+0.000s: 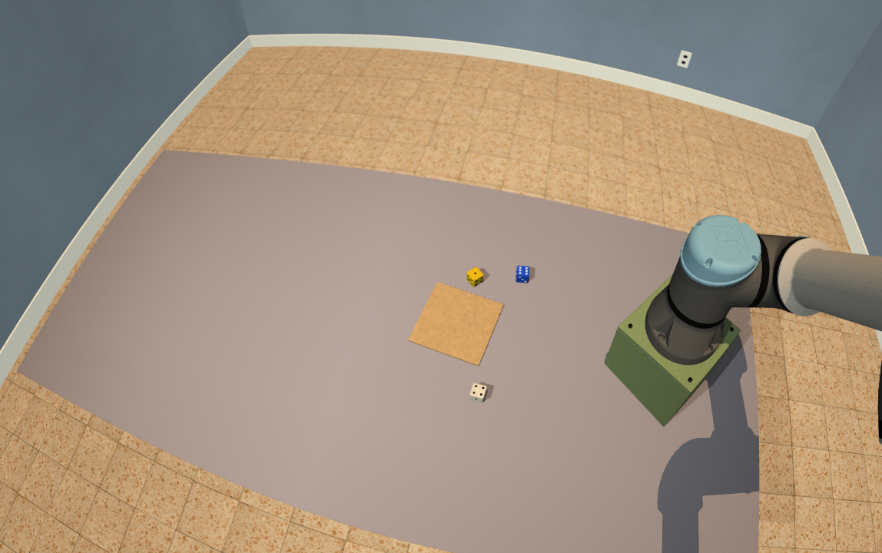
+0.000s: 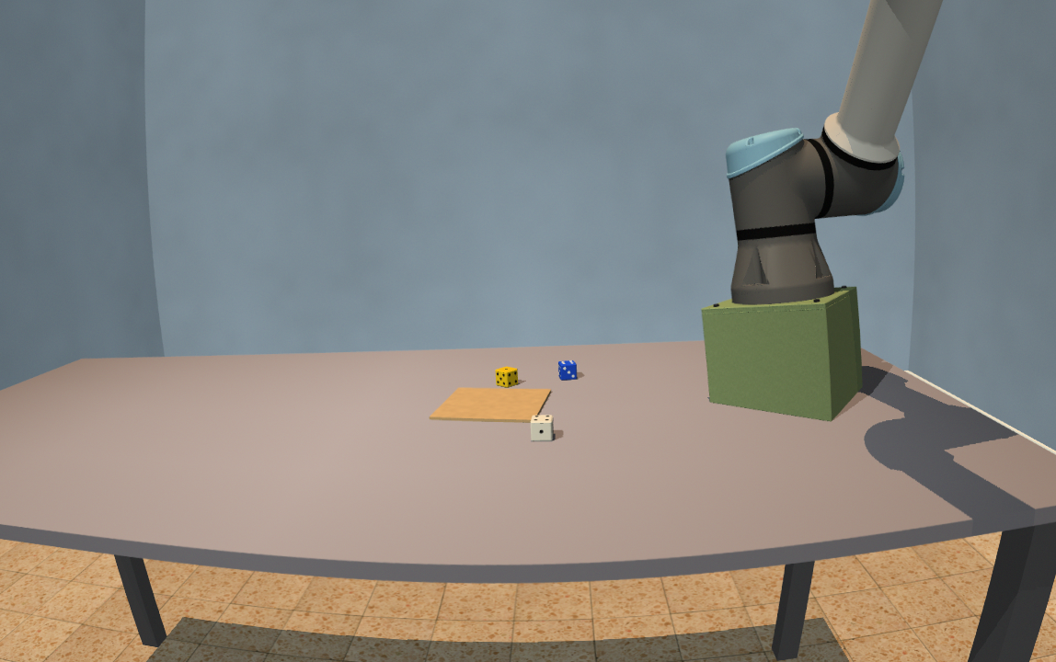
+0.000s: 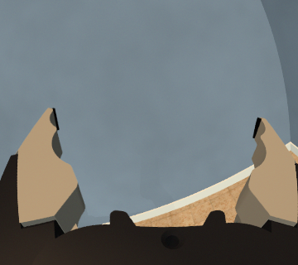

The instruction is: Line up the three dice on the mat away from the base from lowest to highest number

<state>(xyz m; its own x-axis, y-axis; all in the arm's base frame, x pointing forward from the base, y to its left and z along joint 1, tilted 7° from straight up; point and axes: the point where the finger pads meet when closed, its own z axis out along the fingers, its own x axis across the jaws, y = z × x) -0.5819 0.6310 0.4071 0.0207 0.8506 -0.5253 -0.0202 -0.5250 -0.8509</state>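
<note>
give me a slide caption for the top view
Yellow die, blue die and white die all lie off the mat.

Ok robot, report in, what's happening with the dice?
Gripper open, empty, up high. Yellow, blue, white dice all off the mat. Nothing in the way.

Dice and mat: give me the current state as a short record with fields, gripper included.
mat: tan square on the table, no die on it
yellow die: off the mat, just past its far edge, one pip on top
blue die: off the mat, beside the yellow die on the base side, six on top
white die: off the mat, past its near edge, four on top
gripper: open, holding nothing, pointed at the wall, away from the dice
task progress: no die placed
</note>
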